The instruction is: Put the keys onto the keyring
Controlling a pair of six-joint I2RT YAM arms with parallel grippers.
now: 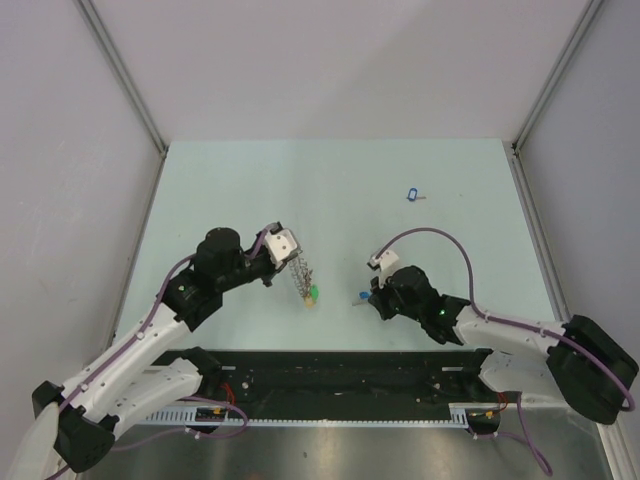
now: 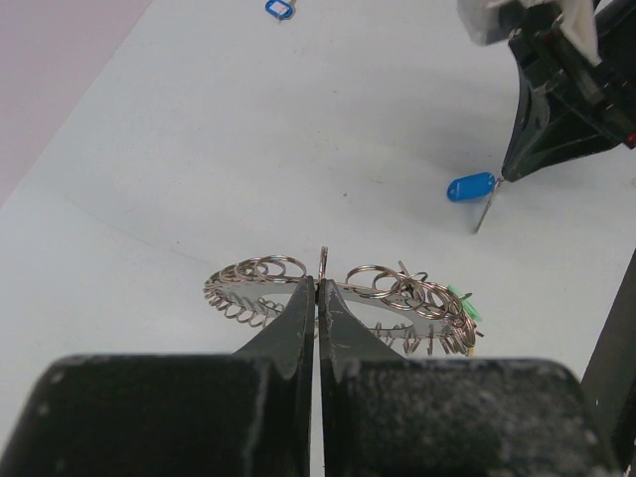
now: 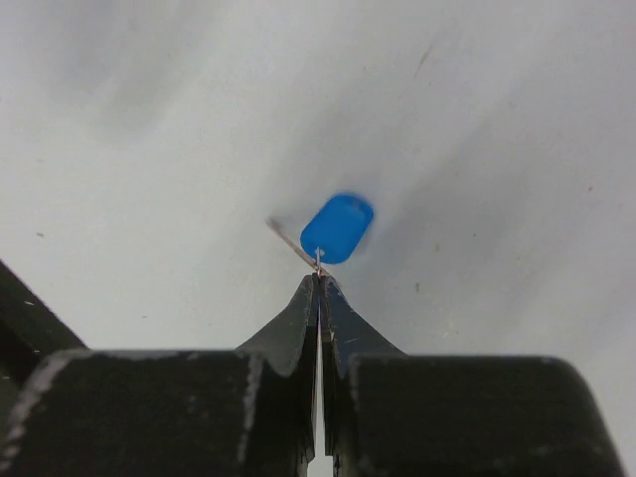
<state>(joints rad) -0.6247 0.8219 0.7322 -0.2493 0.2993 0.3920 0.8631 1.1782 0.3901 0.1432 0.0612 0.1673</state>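
Note:
My left gripper [image 2: 320, 283] is shut on the rim of the keyring [image 2: 397, 298], a big silver ring fringed with small rings and a green tag [image 1: 313, 292]; it hangs below the left gripper [image 1: 288, 262] left of centre. To the right, my right gripper [image 3: 318, 278] is shut on the small ring of a blue-tagged key [image 3: 337, 228], whose thin blade sticks out to the left. That key [image 2: 470, 186] dangles at the right gripper's [image 1: 368, 296] tip, close to the table. A second blue-tagged key [image 1: 412, 195] lies flat farther back.
Grey walls close the pale green table [image 1: 220, 190] at the back and both sides. A black rail [image 1: 340, 375] with cables runs along the near edge between the arm bases.

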